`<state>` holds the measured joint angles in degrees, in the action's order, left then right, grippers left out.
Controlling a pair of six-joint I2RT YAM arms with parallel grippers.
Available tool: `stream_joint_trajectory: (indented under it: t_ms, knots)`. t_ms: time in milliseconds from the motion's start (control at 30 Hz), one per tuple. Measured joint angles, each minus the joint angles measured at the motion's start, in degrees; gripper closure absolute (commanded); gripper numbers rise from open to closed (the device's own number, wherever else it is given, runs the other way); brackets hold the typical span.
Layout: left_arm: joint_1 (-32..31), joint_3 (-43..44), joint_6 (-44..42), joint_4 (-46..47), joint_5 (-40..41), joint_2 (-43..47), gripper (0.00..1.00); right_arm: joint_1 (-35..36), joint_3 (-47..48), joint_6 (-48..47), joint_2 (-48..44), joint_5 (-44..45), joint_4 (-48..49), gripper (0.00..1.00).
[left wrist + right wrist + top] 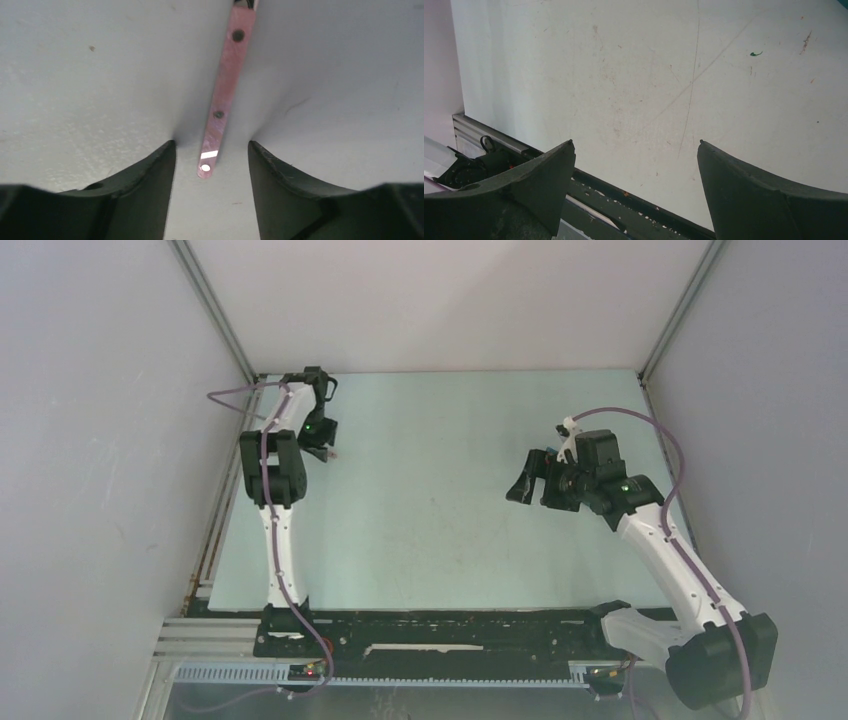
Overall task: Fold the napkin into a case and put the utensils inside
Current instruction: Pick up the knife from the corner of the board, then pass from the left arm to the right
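A flat pinkish metal utensil handle (225, 80) with two dark rivets and a hole at its end lies on the pale table (430, 500). Its other end runs out of the top of the left wrist view. My left gripper (211, 145) is open at the far left of the table (326, 446). Its fingertips stand on either side of the handle's end without touching it. My right gripper (636, 142) is open and empty, held above the table at the right (521, 490). The teal napkin and the other utensil are not in view, apart from a tiny teal speck (845, 1) that I cannot identify.
Grey walls (100, 440) close in the table on the left, back and right. A black rail (440, 625) runs along the near edge and also shows in the right wrist view (634, 210). The table surface has faint scratches and specks.
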<state>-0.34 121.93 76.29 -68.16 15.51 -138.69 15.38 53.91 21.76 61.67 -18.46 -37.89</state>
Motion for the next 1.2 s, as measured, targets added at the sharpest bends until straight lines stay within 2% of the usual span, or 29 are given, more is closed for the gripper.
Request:
stream_joint_trajectory:
  t_ms: [200,333,367,533,633,767,833,933,1033,1133,1200]
  knots:
    - [2.2,0.0,1.7,-0.6,-0.9,0.0,0.72,-1.1,0.0,0.0,-0.3,-0.3,0.0,0.0]
    - [3.0,0.1,1.6,-0.6,-1.0,-0.1,0.96,-2.2,0.0,0.0,-0.5,-0.5,0.1,0.0]
    - [3.1,0.1,1.6,-0.6,-1.0,-0.1,0.99,-2.3,0.0,0.0,-0.6,-0.4,0.0,0.0]
    - [3.4,0.1,-1.6,-0.3,-0.8,-0.1,1.0,-2.9,0.3,-0.4,-1.3,3.3,-2.1,0.0]
    - [3.3,-2.5,-5.6,1.8,-0.4,1.5,1.0,-6.6,0.6,0.1,-1.7,4.1,-3.4,0.0]
    - [2.2,-18.8,-14.0,8.7,0.4,11.3,1.0,-13.6,0.3,0.7,-1.6,-0.4,-2.5,0.01]
    - [0.9,-27.8,-19.1,12.4,0.1,18.0,1.0,-12.6,0.2,0.7,-0.7,-2.4,-1.7,0.02]
    - [-3.2,-37.9,-28.4,16.7,-1.2,28.1,1.0,-10.3,0.1,0.7,2.2,-6.9,1.0,0.01]
    - [-9.1,-42.8,-36.9,19.3,-2.1,35.5,1.0,-7.6,-0.1,0.9,3.7,-9.5,3.6,0.01]
    - [-17.1,-47.6,-46.4,22.8,-3.8,42.4,1.0,-4.4,-0.1,0.9,5.4,-14.0,7.2,0.08]
    - [-24.5,-51.6,-53.5,25.3,-4.8,47.6,1.0,-3.0,0.0,1.0,8.0,-20.1,11.1,0.12]
